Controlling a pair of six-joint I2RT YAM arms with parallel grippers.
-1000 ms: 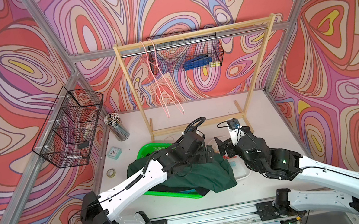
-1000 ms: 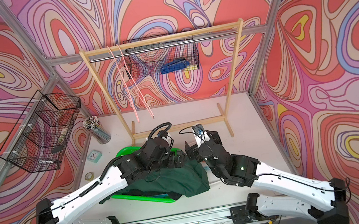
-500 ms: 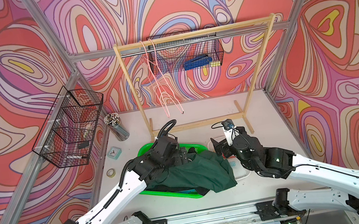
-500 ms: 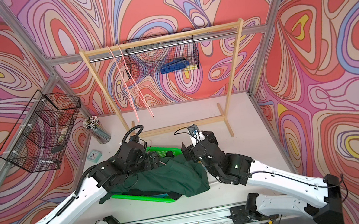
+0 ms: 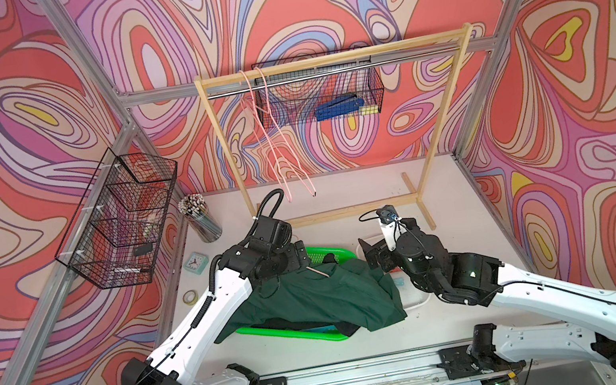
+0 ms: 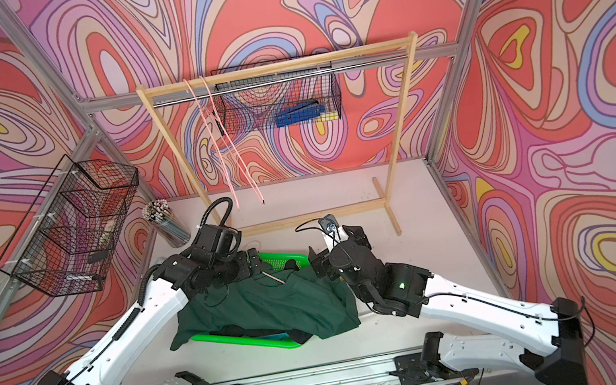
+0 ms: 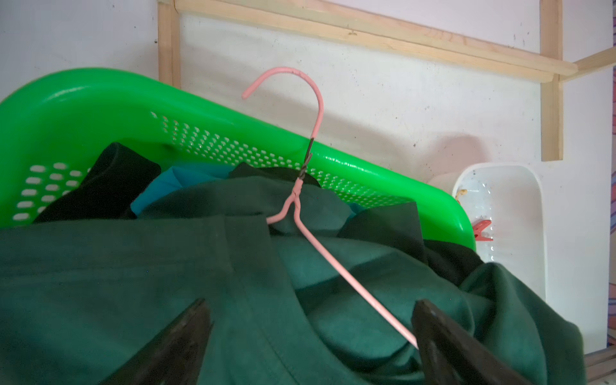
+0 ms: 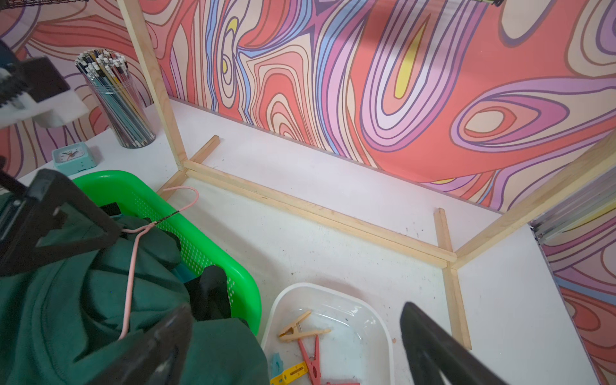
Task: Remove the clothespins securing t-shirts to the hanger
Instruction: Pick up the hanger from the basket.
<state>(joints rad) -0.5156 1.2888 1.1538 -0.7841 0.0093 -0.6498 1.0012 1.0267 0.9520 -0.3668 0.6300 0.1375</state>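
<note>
Swirl-patterned walls ring a white table. Left fingers, spread wide, straddle the dark green t-shirt and its pink hanger. The right fingers, also wide, hang over a white tray of clothespins. No peg shows on the cloth. Pegs look light, stiff and sprung, probably best pinched at the tails; the shirt is limp.

In a top view, a dark green t-shirt is seen draped over a green basket on the table. A short piece of pink hanger wire is shown at its collar. The left gripper is held just beside this wire, and the right gripper near the shirt's other side. Two pink hangers are hung on the wooden rack.
</note>
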